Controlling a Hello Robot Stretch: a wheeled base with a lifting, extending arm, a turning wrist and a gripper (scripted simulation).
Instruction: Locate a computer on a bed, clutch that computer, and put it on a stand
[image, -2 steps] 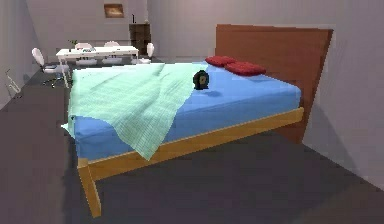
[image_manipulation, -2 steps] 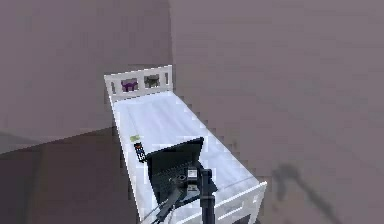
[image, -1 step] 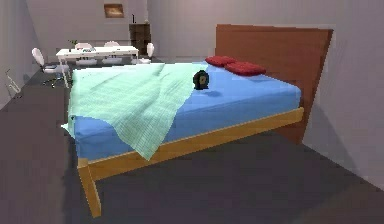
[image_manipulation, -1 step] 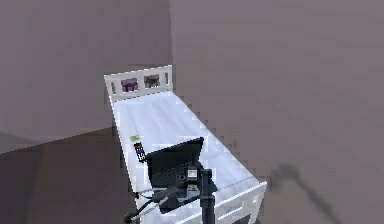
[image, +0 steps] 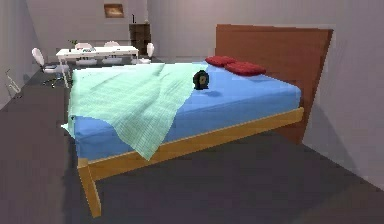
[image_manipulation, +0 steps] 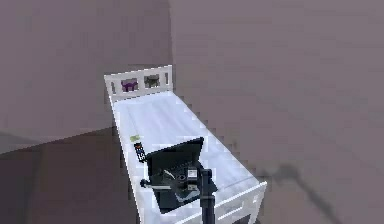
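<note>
A dark laptop computer lies on a narrow white bed in the arm side view, near the bed's foot. The arm rises from the bottom edge, and the gripper sits against the laptop's lower part. I cannot tell whether it holds anything. In the forward view stands a larger bed with a blue sheet, a green blanket, two red pillows and a small round black object.
A small dark flat object lies on the white bed's left side. Its white headboard meets the wall. A white table with chairs and a dark cabinet stand at the back of the forward view. Dark floor shows beside both beds.
</note>
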